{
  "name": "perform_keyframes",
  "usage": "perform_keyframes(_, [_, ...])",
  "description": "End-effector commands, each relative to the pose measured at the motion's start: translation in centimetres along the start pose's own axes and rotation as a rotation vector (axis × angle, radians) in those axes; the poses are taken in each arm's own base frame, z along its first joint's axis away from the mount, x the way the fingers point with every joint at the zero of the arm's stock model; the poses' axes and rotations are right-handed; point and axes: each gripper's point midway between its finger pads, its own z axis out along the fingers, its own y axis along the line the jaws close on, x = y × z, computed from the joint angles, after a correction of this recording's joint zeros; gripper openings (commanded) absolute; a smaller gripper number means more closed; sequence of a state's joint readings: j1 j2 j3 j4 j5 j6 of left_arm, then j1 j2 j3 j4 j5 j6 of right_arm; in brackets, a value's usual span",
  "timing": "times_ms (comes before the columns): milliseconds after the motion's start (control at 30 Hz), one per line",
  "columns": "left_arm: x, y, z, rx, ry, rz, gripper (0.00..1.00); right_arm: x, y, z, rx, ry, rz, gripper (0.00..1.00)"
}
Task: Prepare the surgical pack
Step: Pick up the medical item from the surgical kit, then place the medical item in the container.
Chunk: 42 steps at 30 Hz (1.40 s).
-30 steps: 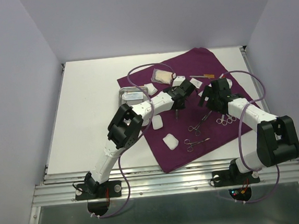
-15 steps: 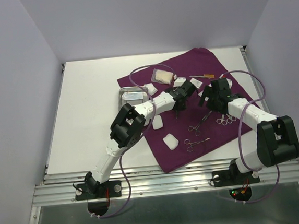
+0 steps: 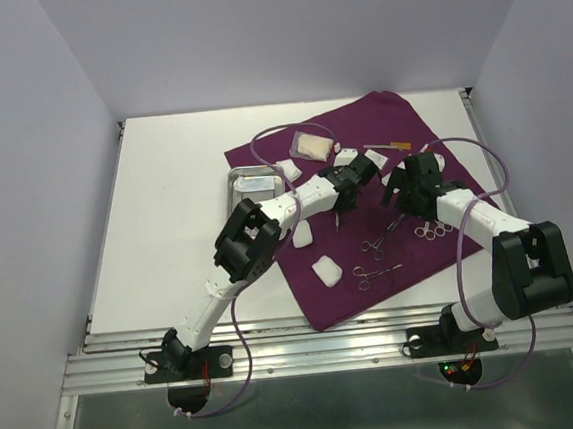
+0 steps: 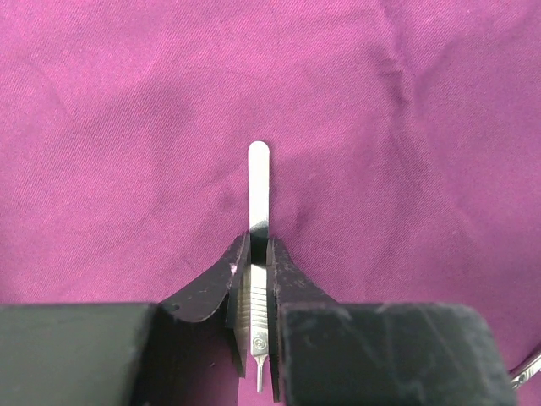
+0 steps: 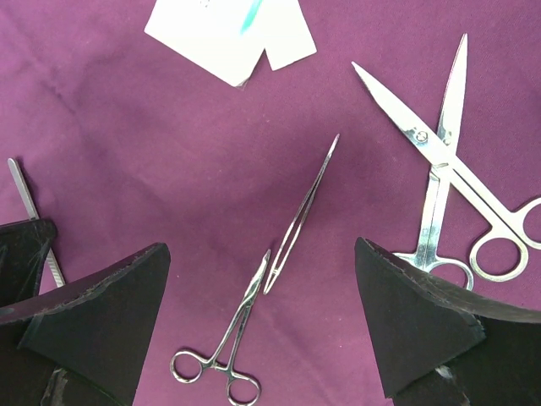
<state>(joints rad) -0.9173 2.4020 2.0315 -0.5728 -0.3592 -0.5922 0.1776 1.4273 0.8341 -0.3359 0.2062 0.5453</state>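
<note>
White table [image 3: 165, 205] under me, with the dark-purple cloth [image 3: 410, 133] spread across its far right half. Out at the cloth's left edge sits the steel tray [image 3: 232, 189], with something pale lying in it. Two gauze squares [image 3: 326, 270] lie on the cloth just right of that, nearer my bases.

Now my left gripper [image 4: 258, 254], over the middle of the cloth: fingers pinched tight on a slim silver instrument [image 4: 259, 169]. Its ribbed shank is clamped between the pads and its rounded end pokes out ahead. I can't tell whether it has cleared the fabric.

My right gripper [image 5: 262, 247] hangs just beside it, spread wide and holding nothing. Between those fingers, down on the cloth, lie thin forceps [image 5: 304, 203] and a ring-handled clamp [image 5: 224, 355]. A white packet [image 5: 224, 30] lies beyond them. Furthest right, two pairs of scissors [image 5: 435, 169] lie crossed, blades closed.
</note>
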Motion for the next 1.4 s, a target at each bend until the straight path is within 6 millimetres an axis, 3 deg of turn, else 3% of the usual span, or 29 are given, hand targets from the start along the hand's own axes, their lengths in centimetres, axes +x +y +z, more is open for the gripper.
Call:
perform_keyframes(0, [-2.7,-0.5,-3.7,0.056,-0.055,-0.022,0.11,-1.1,0.2,-0.5,-0.004,-0.042,-0.006,0.95])
perform_keyframes(167, [-4.9,-0.7,-6.5,0.105,-0.115,-0.04,0.09,-1.2,0.1,-0.8,-0.004,-0.049,-0.002,0.95])
perform_keyframes(500, [-7.5,0.4,-9.8,0.134,-0.178,-0.071,0.09,-1.1,-0.2,-1.3,0.002,-0.06,0.008,0.95])
perform_keyframes(667, [-8.8,5.1,-10.2,0.071,-0.202,-0.076,0.09,-1.4,-0.3,-1.6,0.005,-0.069,0.008,0.95])
perform_keyframes(700, [-9.8,6.0,-11.2,0.081,-0.228,-0.087,0.09,-1.4,-0.4,-1.7,0.006,-0.071,0.005,0.95])
perform_keyframes(733, [-8.7,7.3,-10.5,0.061,-0.205,-0.057,0.09,-1.5,-0.4,-1.7,0.007,-0.074,0.006,0.95])
perform_keyframes(900, [-8.1,14.1,-10.6,-0.012,-0.178,-0.03,0.09,-1.2,-0.4,-1.3,0.012,-0.059,0.002,0.95])
perform_keyframes(1000, [-7.9,16.2,-11.2,-0.024,-0.184,-0.014,0.09,-1.2,-0.2,-1.1,0.007,-0.055,0.003,0.95])
perform_keyframes(1033, [-7.1,17.3,-10.6,-0.04,-0.164,-0.013,0.09,-1.2,-0.2,-1.1,0.006,-0.054,0.003,0.95])
perform_keyframes(1367, [-2.3,20.2,-6.4,-0.108,-0.044,-0.034,0.09,-1.3,0.1,-1.0,-0.002,-0.052,0.002,0.95])
